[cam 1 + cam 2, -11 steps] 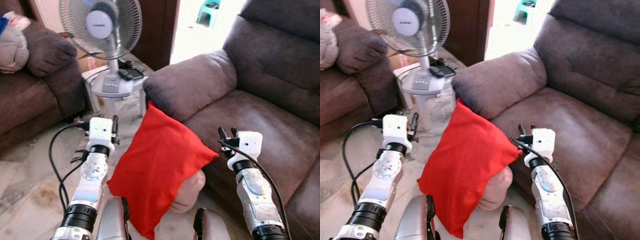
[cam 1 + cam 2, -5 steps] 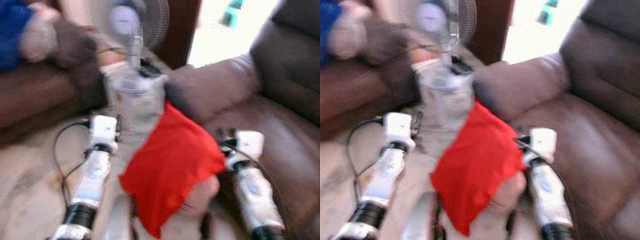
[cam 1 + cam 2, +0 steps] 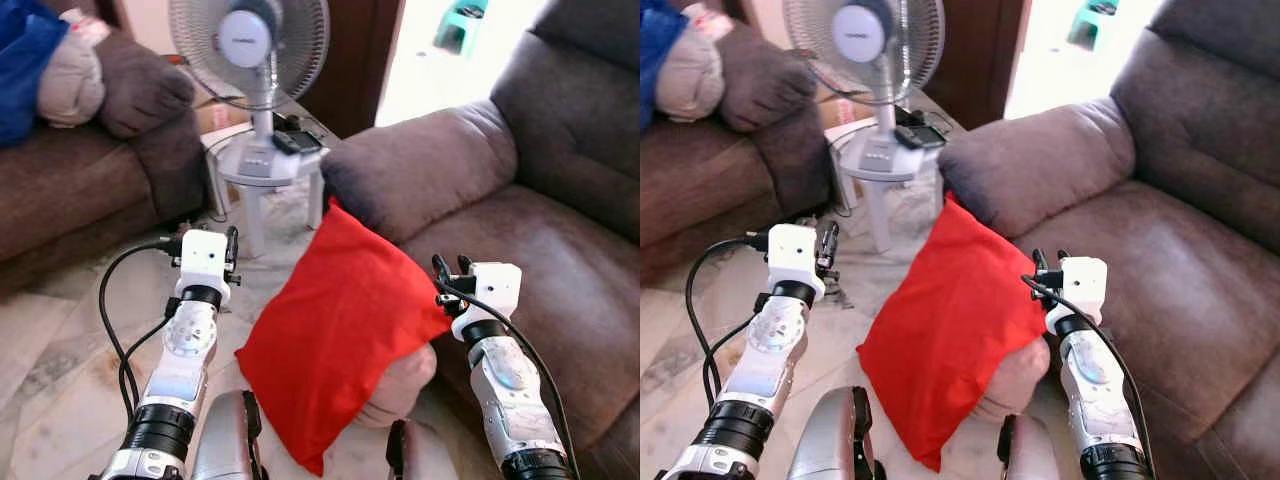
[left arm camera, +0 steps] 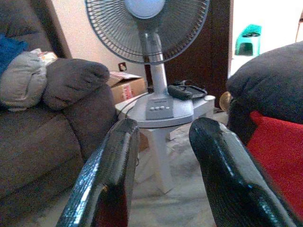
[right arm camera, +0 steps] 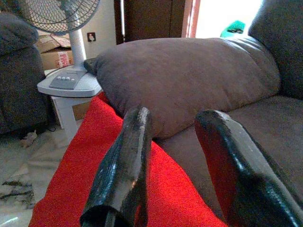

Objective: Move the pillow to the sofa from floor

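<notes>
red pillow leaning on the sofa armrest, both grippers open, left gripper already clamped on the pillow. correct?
Not quite. The left gripper is open in free air beside the red pillow, not clamped on it; the left wrist view shows its fingers empty. The pillow does lean on the sofa armrest, and the right gripper is open.

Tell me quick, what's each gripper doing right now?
Left gripper: open, holding nothing, left of the red pillow.
Right gripper: open, empty, at the pillow's right edge.
</notes>
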You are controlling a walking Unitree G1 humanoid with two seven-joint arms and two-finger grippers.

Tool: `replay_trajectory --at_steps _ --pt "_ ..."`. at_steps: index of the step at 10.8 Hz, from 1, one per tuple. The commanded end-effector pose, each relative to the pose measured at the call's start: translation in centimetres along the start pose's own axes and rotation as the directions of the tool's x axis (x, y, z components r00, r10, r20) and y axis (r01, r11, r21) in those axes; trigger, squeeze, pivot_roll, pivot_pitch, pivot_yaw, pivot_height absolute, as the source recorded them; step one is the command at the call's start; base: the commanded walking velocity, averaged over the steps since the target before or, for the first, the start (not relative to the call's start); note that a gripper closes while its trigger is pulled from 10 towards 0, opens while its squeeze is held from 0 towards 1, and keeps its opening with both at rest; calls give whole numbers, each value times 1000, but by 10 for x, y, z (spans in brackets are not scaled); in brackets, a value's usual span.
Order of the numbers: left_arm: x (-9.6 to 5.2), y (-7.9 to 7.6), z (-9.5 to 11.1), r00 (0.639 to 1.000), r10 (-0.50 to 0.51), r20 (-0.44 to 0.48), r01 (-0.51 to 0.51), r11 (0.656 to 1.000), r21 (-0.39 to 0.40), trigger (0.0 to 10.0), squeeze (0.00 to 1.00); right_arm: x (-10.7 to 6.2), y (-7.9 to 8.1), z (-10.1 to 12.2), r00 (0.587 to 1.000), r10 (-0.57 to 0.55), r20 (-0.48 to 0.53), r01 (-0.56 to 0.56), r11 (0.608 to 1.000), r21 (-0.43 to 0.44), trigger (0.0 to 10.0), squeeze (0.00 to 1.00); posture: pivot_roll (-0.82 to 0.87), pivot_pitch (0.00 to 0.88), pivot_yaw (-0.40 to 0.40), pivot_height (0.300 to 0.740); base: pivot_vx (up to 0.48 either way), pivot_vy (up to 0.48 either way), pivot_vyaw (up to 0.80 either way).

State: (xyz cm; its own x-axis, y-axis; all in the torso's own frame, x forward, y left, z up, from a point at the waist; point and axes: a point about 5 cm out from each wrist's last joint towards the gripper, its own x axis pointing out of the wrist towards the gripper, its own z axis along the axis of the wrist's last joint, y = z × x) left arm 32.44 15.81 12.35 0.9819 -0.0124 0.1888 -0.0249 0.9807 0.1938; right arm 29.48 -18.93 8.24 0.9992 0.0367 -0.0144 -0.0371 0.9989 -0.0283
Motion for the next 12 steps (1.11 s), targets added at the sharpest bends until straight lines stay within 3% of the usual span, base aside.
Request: replay_trajectory --at_steps 1,5,6,8,10,12 --pt "1 0 1 1000 -1 1 1 1000 5 10000 0 0 -3 0 1000 -12 -8 12 1000 8 10000 0 -5 0 -57 570 0 0 0" --pt "0 -1 -1 1000 -4 -13 4 1000 3 10000 0 0 0 -1 1000 8 -7 -8 1000 -22 10000 0 -4 0 -59 570 274 0 138" --pt "-5 -5 -8 999 -38 -21 38 999 3 10000 0 -3 -5 -7 999 -28 -16 29 999 19 10000 0 -2 0 -59 570 292 0 0" --pt "-19 -5 -24 997 -49 -64 51 998 22 10000 0 -17 -21 -32 990 -84 -113 83 996 -11 10000 0 -4 0 -59 570 287 0 0" --pt "-19 -5 -25 996 -51 -72 53 998 29 10000 0 -20 -24 -39 983 -111 -147 108 994 -26 10000 0 -7 0 -57 570 289 0 0" --pt "-14 -12 -20 991 -122 -50 124 992 20 10000 0 -16 -28 -38 979 -152 -139 149 988 -30 10000 0 -4 0 -56 570 144 0 0"
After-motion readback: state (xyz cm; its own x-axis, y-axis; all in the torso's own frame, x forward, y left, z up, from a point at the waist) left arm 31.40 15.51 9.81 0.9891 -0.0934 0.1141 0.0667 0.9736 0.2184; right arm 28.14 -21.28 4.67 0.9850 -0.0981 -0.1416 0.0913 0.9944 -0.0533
